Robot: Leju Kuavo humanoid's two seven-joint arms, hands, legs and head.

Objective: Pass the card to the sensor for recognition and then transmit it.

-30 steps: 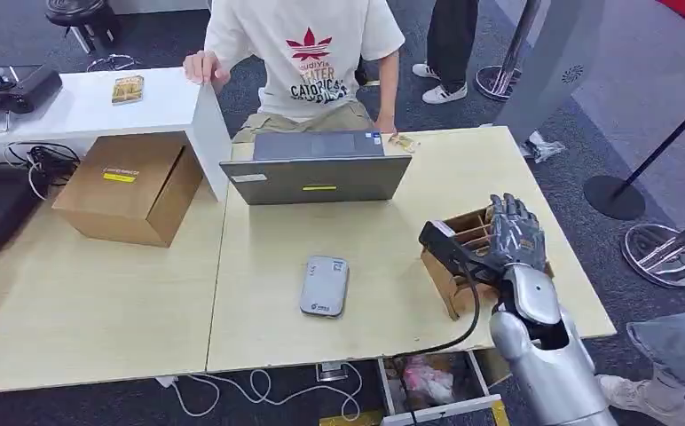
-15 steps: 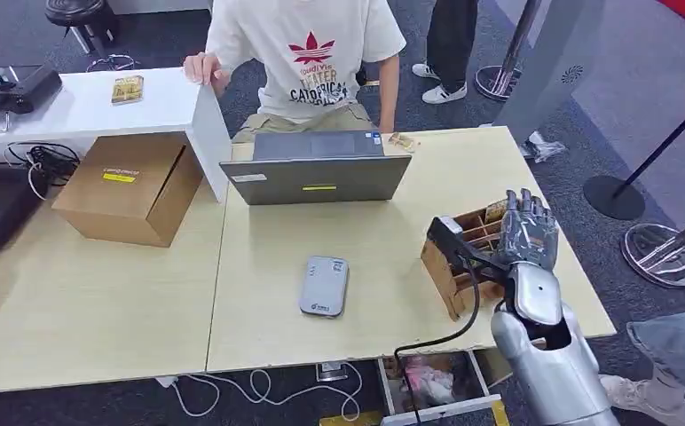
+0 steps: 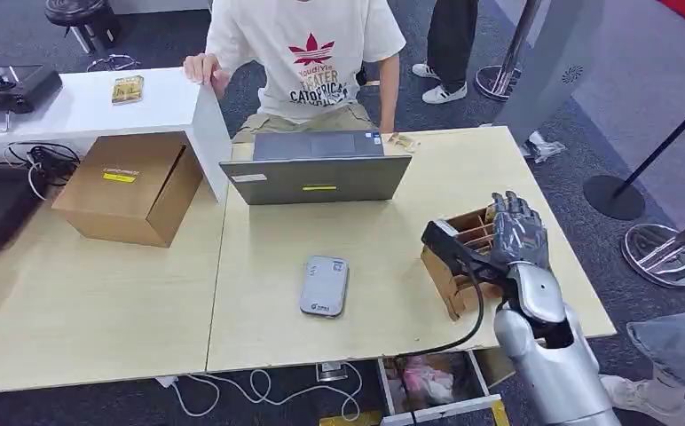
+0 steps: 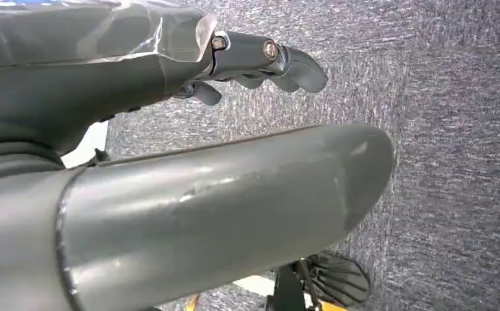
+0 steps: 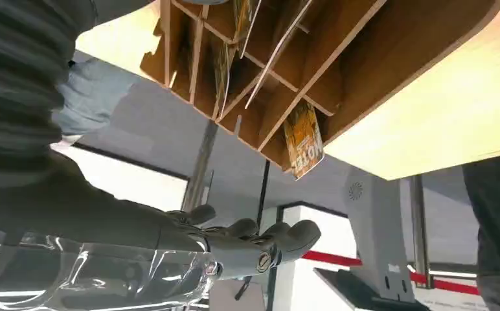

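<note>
The right robot hand point(image 3: 518, 232) is seen raised over the wooden card rack point(image 3: 457, 263) at the right end of the counter point(image 3: 259, 293), with its fingers spread and nothing held in them. In the right wrist view the fingers point(image 5: 260, 243) are seen extended and apart from the rack's slots, and an orange card point(image 5: 304, 137) is seen standing in the outermost slot, with other thin cards in the neighbouring slots. The left robot hand point(image 4: 260, 61) is seen in its wrist view above grey carpet, with its fingers extended and nothing held.

A grey card sensor point(image 3: 324, 285) is laid flat on the counter, well apart from the rack and nearer the counter's middle. A laptop point(image 3: 317, 167) is set at the far edge, and behind it a person point(image 3: 308, 53) in a white shirt is seated. A cardboard box point(image 3: 130, 187) is placed at the left of the counter.
</note>
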